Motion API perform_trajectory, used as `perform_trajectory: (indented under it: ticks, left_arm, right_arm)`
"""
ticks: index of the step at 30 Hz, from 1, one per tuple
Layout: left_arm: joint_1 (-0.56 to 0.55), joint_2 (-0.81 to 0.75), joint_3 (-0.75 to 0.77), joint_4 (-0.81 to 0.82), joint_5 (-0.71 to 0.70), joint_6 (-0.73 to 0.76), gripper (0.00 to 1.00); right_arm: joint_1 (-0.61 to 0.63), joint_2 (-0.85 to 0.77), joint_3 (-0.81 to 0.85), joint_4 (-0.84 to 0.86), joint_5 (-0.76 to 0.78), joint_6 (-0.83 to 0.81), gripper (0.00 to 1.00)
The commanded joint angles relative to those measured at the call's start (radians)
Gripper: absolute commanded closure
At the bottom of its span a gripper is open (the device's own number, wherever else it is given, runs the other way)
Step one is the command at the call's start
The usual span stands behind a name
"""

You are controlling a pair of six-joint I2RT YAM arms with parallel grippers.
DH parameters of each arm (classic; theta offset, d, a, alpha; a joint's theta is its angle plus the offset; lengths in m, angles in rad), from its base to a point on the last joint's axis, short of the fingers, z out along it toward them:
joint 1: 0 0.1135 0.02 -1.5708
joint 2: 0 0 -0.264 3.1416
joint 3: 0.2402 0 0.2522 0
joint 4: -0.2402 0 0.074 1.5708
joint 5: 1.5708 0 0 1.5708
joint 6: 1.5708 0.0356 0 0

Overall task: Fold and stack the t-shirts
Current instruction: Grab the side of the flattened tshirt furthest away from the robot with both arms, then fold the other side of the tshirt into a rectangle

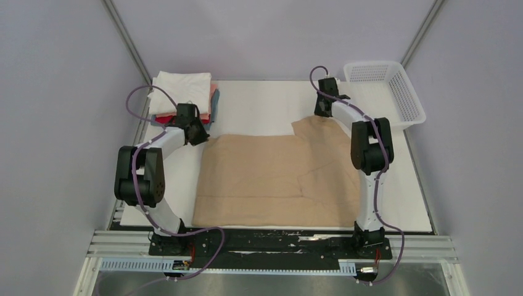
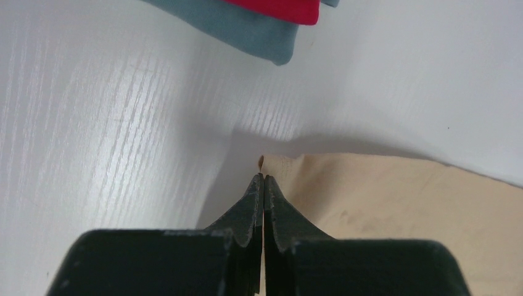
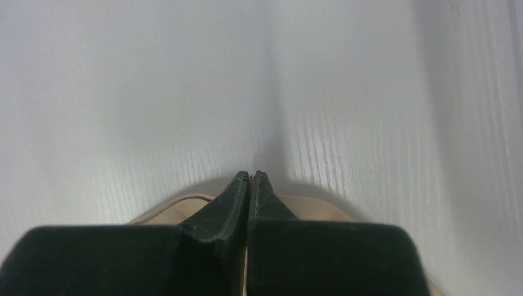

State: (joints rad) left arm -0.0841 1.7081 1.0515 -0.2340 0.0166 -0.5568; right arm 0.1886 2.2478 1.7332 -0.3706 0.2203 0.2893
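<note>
A tan t-shirt point(image 1: 271, 179) lies spread on the white table, partly folded. My left gripper point(image 1: 198, 134) is shut on its far left corner; the left wrist view shows the jaws point(image 2: 264, 177) pinched on the tan cloth point(image 2: 395, 203). My right gripper point(image 1: 322, 112) is shut on the shirt's far right edge; the right wrist view shows the jaws point(image 3: 250, 176) closed with tan cloth point(image 3: 308, 206) between and under them. A stack of folded shirts point(image 1: 185, 98), white on top with pink, red and blue-grey below, sits at the far left; its red point(image 2: 284, 7) and blue-grey point(image 2: 240, 28) layers show in the left wrist view.
A white plastic mesh basket point(image 1: 385, 92) stands at the far right corner of the table point(image 1: 259, 105). Grey walls enclose the table on three sides. The arm bases sit on a rail at the near edge.
</note>
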Motion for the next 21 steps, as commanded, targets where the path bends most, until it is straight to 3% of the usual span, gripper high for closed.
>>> perform_trajectory:
  ticks: [1,11,21]
  left_arm:
    - [-0.016,-0.082,-0.04,0.04,-0.014,-0.019,1.0]
    - [-0.076,-0.24,-0.212,0.088,-0.067,-0.064,1.0]
    - [-0.131,-0.524,-0.407,0.096,-0.16,-0.119,1.0]
  right_arm:
    - [0.008,-0.161,-0.043,-0.007,-0.029,0.004,1.0]
    - [0.074,-0.533,-0.431,-0.005,-0.015,0.031,1.0]
    - [0.112,-0.95,-0.731,-0.063,0.014,0.083,1.0]
